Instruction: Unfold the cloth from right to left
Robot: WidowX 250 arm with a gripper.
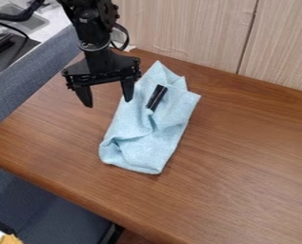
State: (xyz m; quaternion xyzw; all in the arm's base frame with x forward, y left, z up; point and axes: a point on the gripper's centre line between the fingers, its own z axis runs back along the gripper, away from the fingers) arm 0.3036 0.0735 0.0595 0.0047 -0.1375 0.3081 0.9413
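The light blue cloth (150, 138) lies on the wooden table (242, 167), nearer its back edge than its right end. Its long axis runs from the table's back edge toward its front edge, tilted so that the far end sits farther right than the near end. The far end rises to a pointed corner that aims at the back edge; a second corner juts toward the table's right side. The near end is blunt and folded over, with a bunched crease on its left. A short black stick (156, 97) lies on the cloth's far half, slanted much like the cloth. The gripper (108, 103) hangs over the table's back left part, its fingers spread with nothing between them, one overlapping the cloth's left border in the view; whether they touch, I cannot tell. Pale wooden panels (191, 28) stand behind the table.
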